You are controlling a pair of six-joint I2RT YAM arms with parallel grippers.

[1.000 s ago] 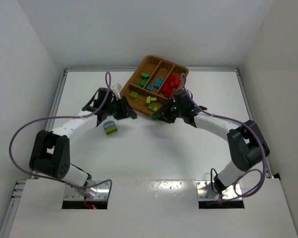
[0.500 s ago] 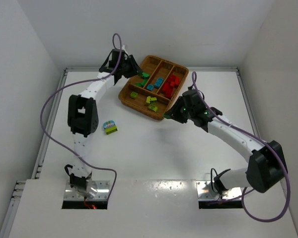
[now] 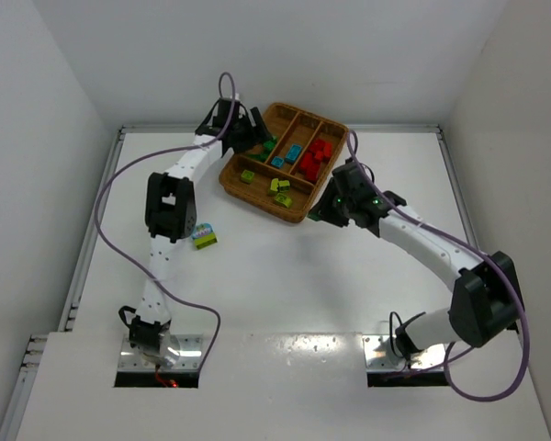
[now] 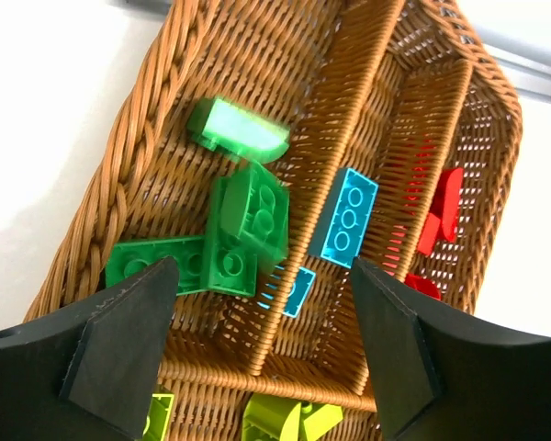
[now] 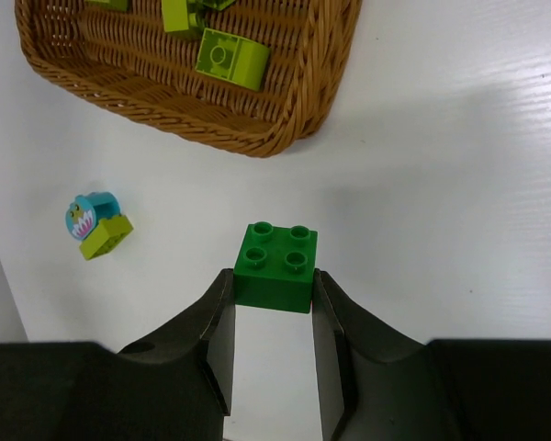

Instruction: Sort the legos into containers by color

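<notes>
**Left jaws spring wide over the green lane**

Green legos [image 4: 243, 220] lie piled in the wicker tray's [image 4: 129, 175] outer-left compartment. One pale green piece [image 4: 239, 129] at its far end is blurred. The left gripper [image 4: 262, 276] hangs right above them, jaws spread wide with nothing between. Half a second ago they were narrower, and a second ago that arm was folded back near the stray lime-and-blue piece [image 3: 203, 236].

The next lane holds light blue bricks [image 4: 344, 225], then comes red [image 4: 441, 211]. Lime ones [image 5: 231, 58] sit in the near-end section.

The right gripper [image 5: 272, 283] stays just off the tray's near rim, clamped on a dark green brick [image 5: 277, 257] above bare white table [image 5: 422, 184].

Both wrist views crop the tray. Overhead, the right fingers hide beneath the wrist.
</notes>
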